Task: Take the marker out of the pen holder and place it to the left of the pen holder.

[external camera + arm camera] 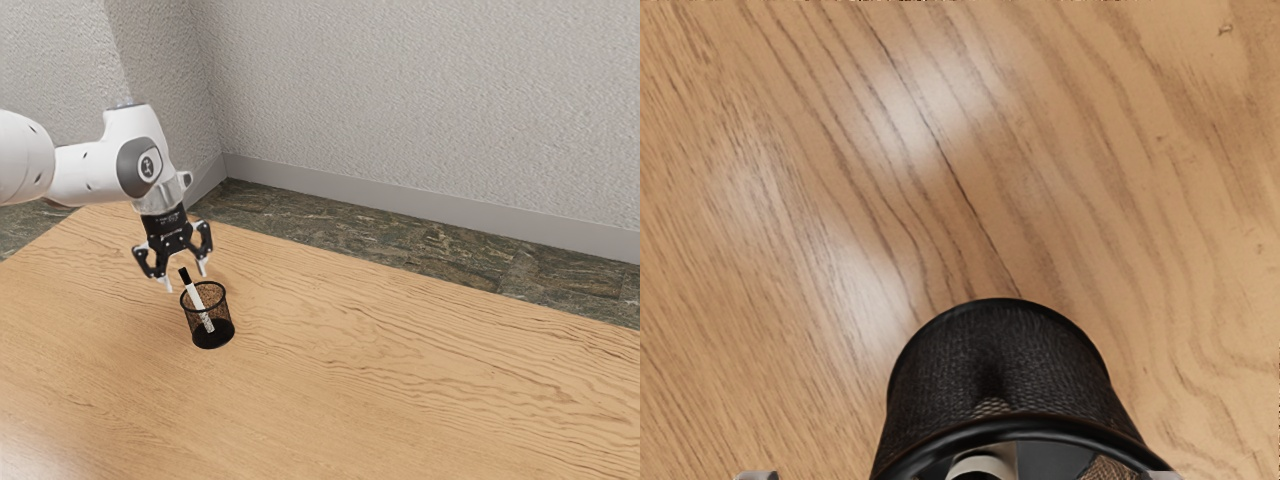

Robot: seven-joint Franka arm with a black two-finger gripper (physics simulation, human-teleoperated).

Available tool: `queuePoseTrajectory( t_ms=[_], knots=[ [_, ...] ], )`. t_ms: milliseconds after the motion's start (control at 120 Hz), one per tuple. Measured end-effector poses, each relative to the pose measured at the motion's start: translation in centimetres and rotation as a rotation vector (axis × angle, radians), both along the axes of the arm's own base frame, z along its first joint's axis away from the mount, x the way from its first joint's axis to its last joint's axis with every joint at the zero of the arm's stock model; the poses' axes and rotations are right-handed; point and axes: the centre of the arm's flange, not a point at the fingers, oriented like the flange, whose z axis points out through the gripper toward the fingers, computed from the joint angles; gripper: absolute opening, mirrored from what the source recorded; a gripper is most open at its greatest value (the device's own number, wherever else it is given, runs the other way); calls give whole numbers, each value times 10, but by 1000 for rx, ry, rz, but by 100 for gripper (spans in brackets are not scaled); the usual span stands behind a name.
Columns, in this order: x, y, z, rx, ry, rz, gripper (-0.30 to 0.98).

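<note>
In the exterior view the gripper [187, 282] is open, its two fingers spread just above the pen holder and around the level of the marker's black tip. The marker [197, 302], white with a black upper end, leans inside the black mesh pen holder [225, 314], its top sticking out above the rim. In the wrist view the pen holder [1005, 365] is at the lower edge, with the white end part of the marker [985, 464] inside its rim.
The wooden table [380, 370] extends around the pen holder. A grey wall [420, 110] and a dark stone-patterned floor [400, 246] lie beyond the table's far edge.
</note>
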Motion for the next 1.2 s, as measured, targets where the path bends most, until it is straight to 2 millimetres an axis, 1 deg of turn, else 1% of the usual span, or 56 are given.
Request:
queuePoseTrajectory(
  t_ms=[142, 467, 675, 883, 950, 1033, 1133, 1200],
  knots=[
    [1, 0, -2, 5, -2, 10, 32],
    [2, -1, -7, 11, -11, 17, 14],
    [2, -1, -7, 13, -16, 17, 5],
    [2, -1, -5, 16, -21, 15, -2],
    [2, -1, 1, 17, -30, 14, -3],
    [2, -2, 19, 16, -56, 13, -4],
    [1, -3, 44, 20, -91, 6, -5],
    [0, -3, 66, 30, -118, -3, -6]
  ],
)
